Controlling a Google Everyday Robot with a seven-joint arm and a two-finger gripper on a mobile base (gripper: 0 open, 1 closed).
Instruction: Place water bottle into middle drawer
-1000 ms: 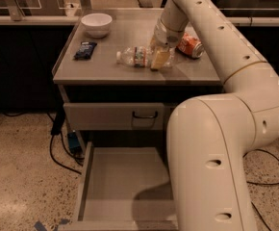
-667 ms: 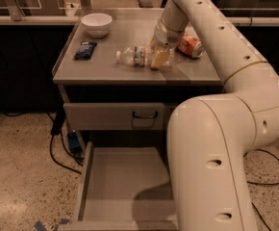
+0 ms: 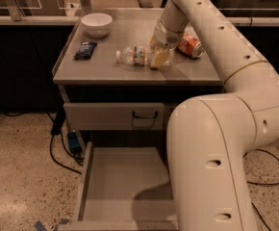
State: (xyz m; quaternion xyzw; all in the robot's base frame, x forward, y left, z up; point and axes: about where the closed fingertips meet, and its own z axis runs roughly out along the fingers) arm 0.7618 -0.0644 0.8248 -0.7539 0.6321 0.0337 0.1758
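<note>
The water bottle (image 3: 132, 56) lies on its side on the grey cabinet top (image 3: 106, 69), white cap pointing left, its red-and-blue band showing. My gripper (image 3: 158, 57) is down at the bottle's right end, its yellowish fingers (image 3: 160, 59) right against the bottle's base. The middle drawer (image 3: 125, 184) is pulled out wide below the cabinet, its flat grey floor bare. My white arm covers the drawer's right part.
A white bowl (image 3: 96, 24) stands at the back left of the top. A dark blue packet (image 3: 85, 49) lies front left. A red soda can (image 3: 190, 46) lies right of my gripper. A shut drawer front with a dark handle (image 3: 144, 115) sits above the open drawer.
</note>
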